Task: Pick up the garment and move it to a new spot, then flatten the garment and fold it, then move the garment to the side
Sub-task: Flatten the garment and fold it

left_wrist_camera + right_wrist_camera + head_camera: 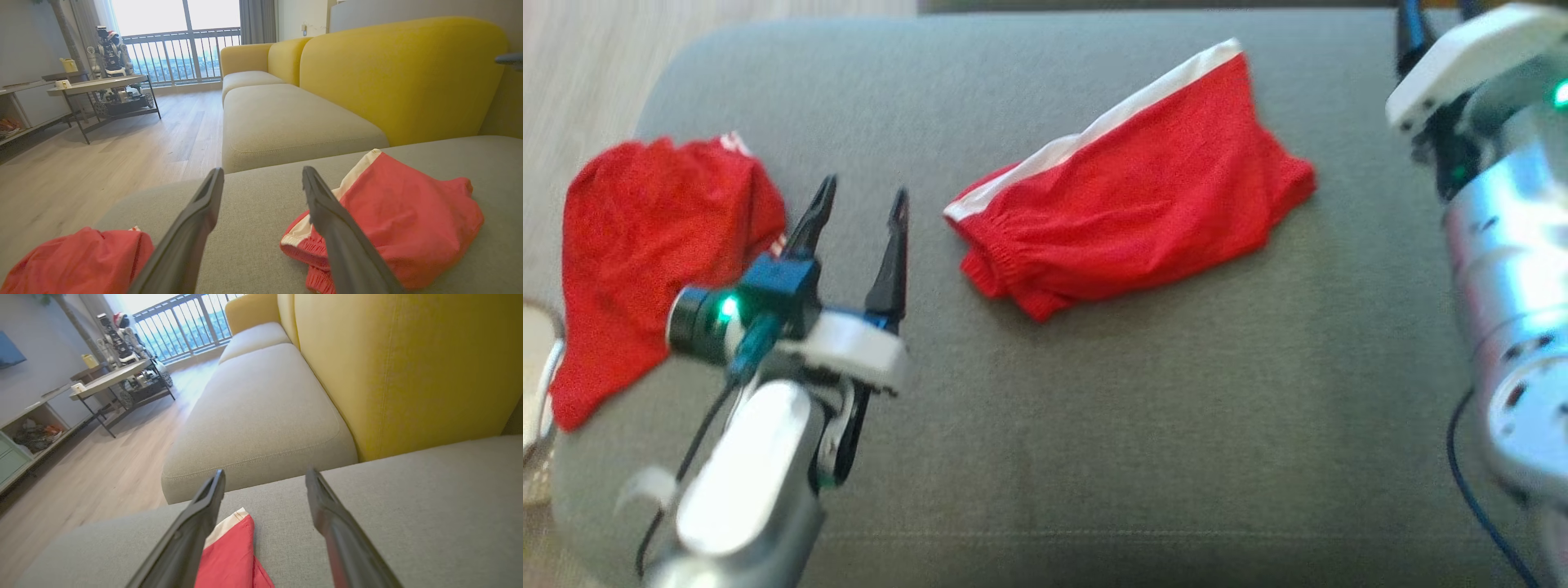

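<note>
Head view first: the red shorts [1143,188] with the white stripe lie folded-ish around the middle of the grey cushion [1094,425]. They're at roughly 3 o'clock from the left gripper [864,189], clear of it. Its fingers are spread and nothing is between them. A second red garment [645,261] sits at 9 o'clock, and the gripper's body overlaps its edge; can't tell if they touch. The right arm [1503,245] is blurry at the frame's 3 o'clock edge, with its fingers cut off up top.

Left wrist view: the left gripper [261,171] is wide open. The shorts [400,220] are at 4 o'clock, and the right-hand finger hides part of the waistband. The other garment [81,261] is at 8 o'clock, cropped by the bottom edge.

Right wrist view: the right gripper [265,473] is also spread and holds nothing. Only a corner of the shorts [231,555] pokes in at 7 o'clock beside the left-hand finger; the rest is out of frame.
</note>
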`<state>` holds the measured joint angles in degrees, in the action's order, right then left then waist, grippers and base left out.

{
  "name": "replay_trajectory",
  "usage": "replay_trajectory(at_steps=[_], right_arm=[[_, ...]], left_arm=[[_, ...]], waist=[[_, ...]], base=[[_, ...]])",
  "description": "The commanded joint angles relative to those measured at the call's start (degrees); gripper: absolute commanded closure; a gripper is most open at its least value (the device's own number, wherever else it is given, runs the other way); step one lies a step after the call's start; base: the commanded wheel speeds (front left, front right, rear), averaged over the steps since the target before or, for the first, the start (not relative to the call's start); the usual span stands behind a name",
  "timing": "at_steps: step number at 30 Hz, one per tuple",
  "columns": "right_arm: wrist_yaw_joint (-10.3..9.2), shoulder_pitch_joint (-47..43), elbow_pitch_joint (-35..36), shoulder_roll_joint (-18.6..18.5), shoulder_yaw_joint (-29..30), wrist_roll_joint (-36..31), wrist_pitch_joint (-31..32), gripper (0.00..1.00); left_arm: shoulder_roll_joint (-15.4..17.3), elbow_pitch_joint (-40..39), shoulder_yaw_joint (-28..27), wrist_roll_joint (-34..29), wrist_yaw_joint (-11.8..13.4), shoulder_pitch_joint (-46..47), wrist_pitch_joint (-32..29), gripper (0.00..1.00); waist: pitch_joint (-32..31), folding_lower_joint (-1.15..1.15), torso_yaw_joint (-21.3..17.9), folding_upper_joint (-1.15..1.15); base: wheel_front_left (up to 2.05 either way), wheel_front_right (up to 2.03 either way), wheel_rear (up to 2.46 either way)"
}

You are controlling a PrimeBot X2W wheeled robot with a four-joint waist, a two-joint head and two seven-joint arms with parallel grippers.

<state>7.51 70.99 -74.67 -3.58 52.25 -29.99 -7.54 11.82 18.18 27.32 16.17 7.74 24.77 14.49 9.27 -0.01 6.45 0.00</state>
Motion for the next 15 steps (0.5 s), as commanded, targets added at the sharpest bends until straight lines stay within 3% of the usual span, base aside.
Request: replay_trajectory(at_steps=[1,6,9,13,15], right_arm=[[-0.02,-0.7,0.7,0.7,-7.0,5.1,-2.5,0.00],[-0.02,-8.3,0.7,0.7,-27.9,21.0,-6.8,0.00],[-0.02,-12.3,1.5,0.7,-37.0,29.1,-7.4,0.00],[-0.02,-22.4,13.0,0.7,-46.8,39.2,-7.4,0.00],[-0.02,-25.5,16.2,0.7,-48.4,40.6,-7.4,0.00]], left_arm=[[1.9,-3.8,-3.6,-1.1,0.8,-0.8,0.5,0.00],[1.6,-8.7,-7.0,-2.2,2.0,-8.3,0.5,0.00],[1.2,-10.5,-8.5,-3.1,2.3,-12.5,0.5,0.00],[0.4,-12.5,-10.2,-4.5,2.7,-17.3,0.5,0.00],[0.2,-13.0,-10.5,-4.9,2.7,-18.3,0.5,0.00]], waist=[[-3.8,0.01,-3.2,0.00],[-6.8,0.01,-5.8,0.00],[-8.3,0.01,-6.9,0.00],[-9.5,0.01,-7.9,0.00],[-9.7,0.01,-8.0,0.00]], base=[[0.00,0.00,0.00],[0.00,0.00,0.00],[0.00,0.00,0.00],[0.00,0.00,0.00],[0.00,0.00,0.00]])
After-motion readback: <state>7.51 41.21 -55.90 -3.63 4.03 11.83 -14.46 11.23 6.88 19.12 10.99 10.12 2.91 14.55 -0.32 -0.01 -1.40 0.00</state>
